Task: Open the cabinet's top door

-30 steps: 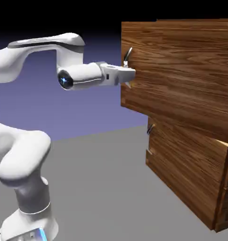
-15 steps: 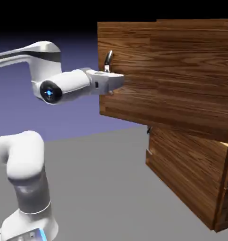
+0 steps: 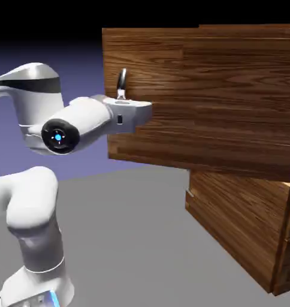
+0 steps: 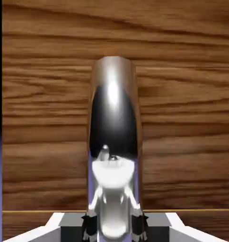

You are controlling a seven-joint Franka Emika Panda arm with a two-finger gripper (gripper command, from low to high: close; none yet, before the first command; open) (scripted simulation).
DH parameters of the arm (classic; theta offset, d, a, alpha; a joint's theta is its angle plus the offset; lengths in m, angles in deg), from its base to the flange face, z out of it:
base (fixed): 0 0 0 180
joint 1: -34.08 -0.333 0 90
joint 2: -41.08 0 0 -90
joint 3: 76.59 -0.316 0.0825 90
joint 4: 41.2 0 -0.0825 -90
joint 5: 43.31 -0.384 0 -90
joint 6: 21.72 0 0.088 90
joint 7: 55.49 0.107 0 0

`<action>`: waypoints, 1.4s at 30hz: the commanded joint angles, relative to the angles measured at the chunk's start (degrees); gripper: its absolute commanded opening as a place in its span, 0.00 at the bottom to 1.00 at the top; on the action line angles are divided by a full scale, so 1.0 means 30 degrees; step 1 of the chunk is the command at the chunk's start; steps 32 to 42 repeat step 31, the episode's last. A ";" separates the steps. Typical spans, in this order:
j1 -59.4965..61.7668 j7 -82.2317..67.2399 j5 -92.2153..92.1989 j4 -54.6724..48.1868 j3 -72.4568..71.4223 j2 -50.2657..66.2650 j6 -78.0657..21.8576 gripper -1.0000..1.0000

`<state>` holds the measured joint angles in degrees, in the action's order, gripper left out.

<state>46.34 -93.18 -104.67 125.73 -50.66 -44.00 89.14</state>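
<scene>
Gripping the slim grey metal handle (image 4: pixel 113 142), the white two-finger gripper (image 3: pixel 141 111) is clenched on it for leverage; the upper reddish-brown wood-grain door (image 3: pixel 171 96) stands swung out from the cabinet (image 3: pixel 243 228).

Your cabinet (image 3: pixel 243 198) is a tall box of reddish-brown wood grain. Its top door (image 3: pixel 201 96), the larger upper panel, stands swung well out from the body, its free edge toward the exterior view's left. Near that edge you see its slim grey metal handle (image 3: pixel 121 83), upright, shiny and curved (image 4: pixel 114 123) in the hand view.
</scene>
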 commanded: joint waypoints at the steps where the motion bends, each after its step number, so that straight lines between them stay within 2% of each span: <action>1: -0.0033 -0.0030 0.0610 -0.0279 0.0690 0.0181 -0.0552 0.00; 10: -0.2333 -0.0465 0.5703 -0.4573 0.6920 0.2639 -0.6169 0.00; 19: -0.7528 -0.0374 0.8915 -1.0803 1.1785 0.4465 -1.1503 0.00; 30: -1.4295 0.0767 1.0679 -1.8426 1.5473 0.4741 -1.6859 0.00; 42: -1.4661 0.0856 1.0735 -1.8846 1.5627 0.4719 -1.7135 0.00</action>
